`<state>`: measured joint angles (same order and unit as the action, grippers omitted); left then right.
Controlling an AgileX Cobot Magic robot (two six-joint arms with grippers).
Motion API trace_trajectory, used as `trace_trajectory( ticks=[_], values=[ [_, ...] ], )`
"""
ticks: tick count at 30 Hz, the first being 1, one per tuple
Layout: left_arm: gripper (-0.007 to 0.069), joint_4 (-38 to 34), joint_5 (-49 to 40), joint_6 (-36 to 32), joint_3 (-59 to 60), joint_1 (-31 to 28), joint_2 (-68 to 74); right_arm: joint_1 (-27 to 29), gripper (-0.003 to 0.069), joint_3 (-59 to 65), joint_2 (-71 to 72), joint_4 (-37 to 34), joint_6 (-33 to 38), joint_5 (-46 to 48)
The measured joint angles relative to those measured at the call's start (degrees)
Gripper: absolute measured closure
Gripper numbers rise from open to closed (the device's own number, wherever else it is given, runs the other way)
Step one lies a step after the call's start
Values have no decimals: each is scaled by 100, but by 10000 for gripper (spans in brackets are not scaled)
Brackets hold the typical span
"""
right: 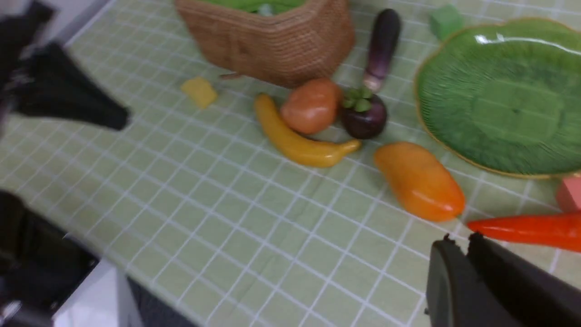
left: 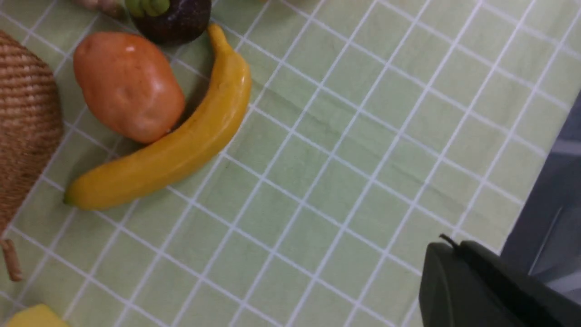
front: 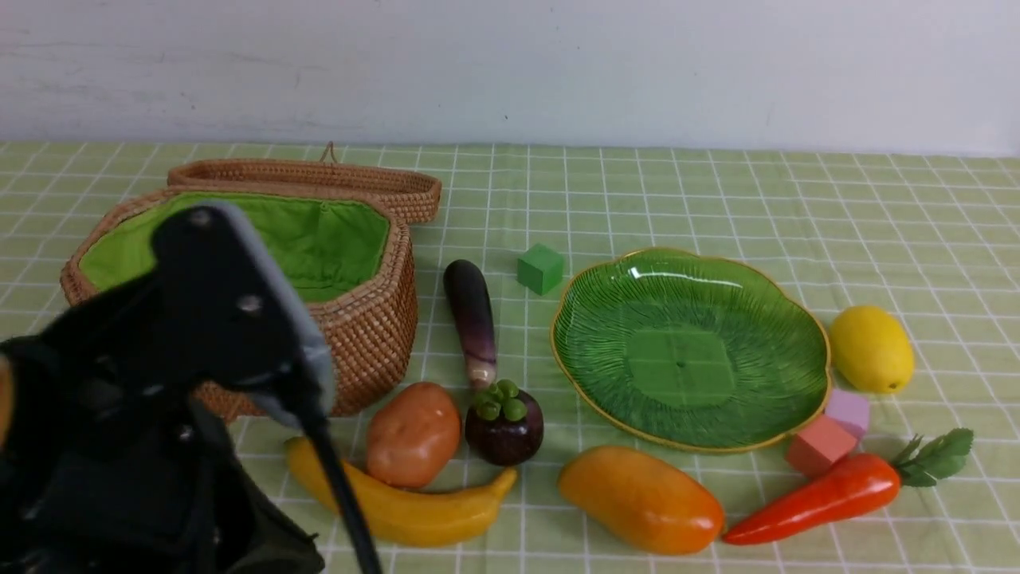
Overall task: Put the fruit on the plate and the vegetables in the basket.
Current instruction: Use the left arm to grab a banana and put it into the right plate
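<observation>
The open basket stands at the left, its green lining bare. The green plate at the right holds nothing. On the cloth between and in front of them lie the eggplant, potato, mangosteen, banana and mango. The lemon and carrot lie right of the plate. My left gripper hovers shut and empty near the front edge, apart from the banana. My right gripper is closed to a thin slit, empty, high above the table.
The basket's lid lies open behind it. A green cube sits beside the plate, with pink and purple blocks at its front right rim. A yellow block lies by the basket. My left arm hides the basket's front.
</observation>
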<state>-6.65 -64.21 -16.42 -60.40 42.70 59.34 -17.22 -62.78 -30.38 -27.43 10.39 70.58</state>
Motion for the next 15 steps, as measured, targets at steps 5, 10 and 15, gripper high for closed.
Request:
trace_trajectory(
  ticks=[5,10,15],
  values=[
    [638,278,-2,-503,-257,91,718,-763,596,-771,-142,77,6,201],
    [638,191,354,-1054,-271,-156,1062,-935,590,-1101,24,385,12,201],
    [638,-348,561,-1851,-291,-561,1370,-936,585,-1107,128,795,12,201]
  ],
)
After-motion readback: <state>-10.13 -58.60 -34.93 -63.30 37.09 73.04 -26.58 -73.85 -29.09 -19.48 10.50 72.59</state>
